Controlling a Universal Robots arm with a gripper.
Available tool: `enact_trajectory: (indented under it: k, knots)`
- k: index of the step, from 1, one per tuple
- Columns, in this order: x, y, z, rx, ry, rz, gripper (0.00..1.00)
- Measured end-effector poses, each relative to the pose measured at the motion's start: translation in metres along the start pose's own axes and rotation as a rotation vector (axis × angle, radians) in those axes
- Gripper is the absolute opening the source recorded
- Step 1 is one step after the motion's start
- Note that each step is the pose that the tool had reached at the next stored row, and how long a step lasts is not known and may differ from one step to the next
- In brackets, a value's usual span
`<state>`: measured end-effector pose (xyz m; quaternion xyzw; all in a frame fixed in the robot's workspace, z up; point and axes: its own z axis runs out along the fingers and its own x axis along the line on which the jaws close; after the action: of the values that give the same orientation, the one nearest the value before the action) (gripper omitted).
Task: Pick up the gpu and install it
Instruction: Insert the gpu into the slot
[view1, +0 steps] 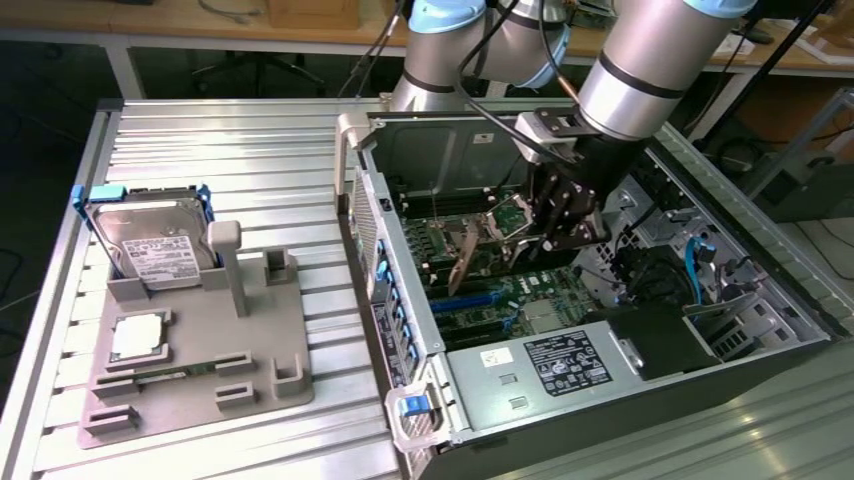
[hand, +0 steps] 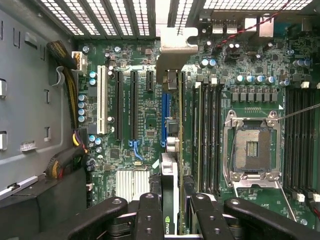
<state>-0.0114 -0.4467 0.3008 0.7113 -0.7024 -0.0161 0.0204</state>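
My gripper grips the gpu edge-on inside the case (over the blue slot); seemingly not yet seated.

Ribbed metal table (silver) carries grey fixture, computer case.

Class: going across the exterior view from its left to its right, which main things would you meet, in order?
Hard drive standing in the grey holder → open computer case → gpu held in the gripper → black cables.
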Motion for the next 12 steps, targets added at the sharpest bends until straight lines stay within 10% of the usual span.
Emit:
enact_trajectory:
  k: [5, 10, 12]
  knots:
    - [0.000, 0.0068, 0.0043, 0.0019, 0.0012, 0.000, 0.27]
    - [0.000, 0.0521, 0.0156, 0.0026, 0.0016, 0.000, 0.27]
    - [0.003, 0.0578, 0.0217, 0.0025, 0.0017, 0.000, 0.27]
